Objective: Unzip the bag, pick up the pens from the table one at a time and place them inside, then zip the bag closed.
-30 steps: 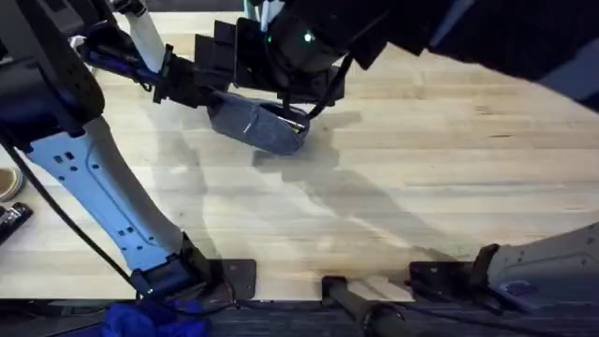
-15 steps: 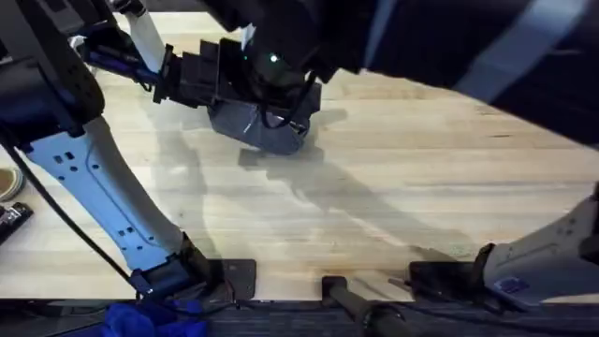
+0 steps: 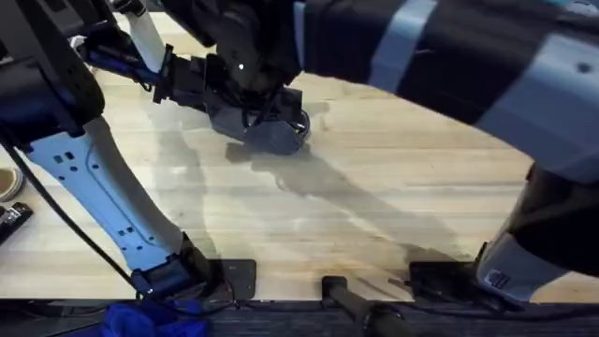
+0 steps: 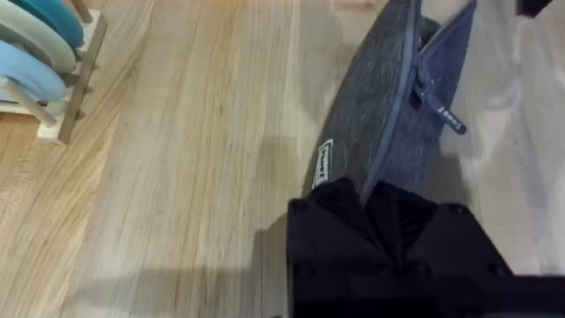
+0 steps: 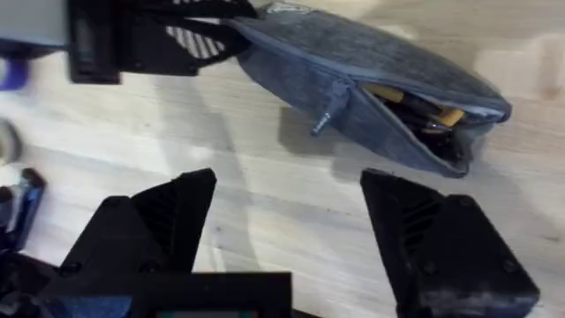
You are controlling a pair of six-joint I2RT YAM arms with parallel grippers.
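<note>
Denim bag point(image 5: 371, 66) is being pinched at one end by the left gripper point(image 4: 381, 199), steadying it while the right gripper point(image 5: 287, 208) is hovering spread just beside its half-open zipper

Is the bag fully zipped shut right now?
No, the bag gapes open at one end, with the zipper pull partway along.

One camera sits high above the table point(image 3: 393, 215) and looks down and forward. Two more ride on the arms, very close to the bag point(image 4: 388, 115). All three views share the bag, seen from its held end by the left arm camera and from the side by the right one.
</note>
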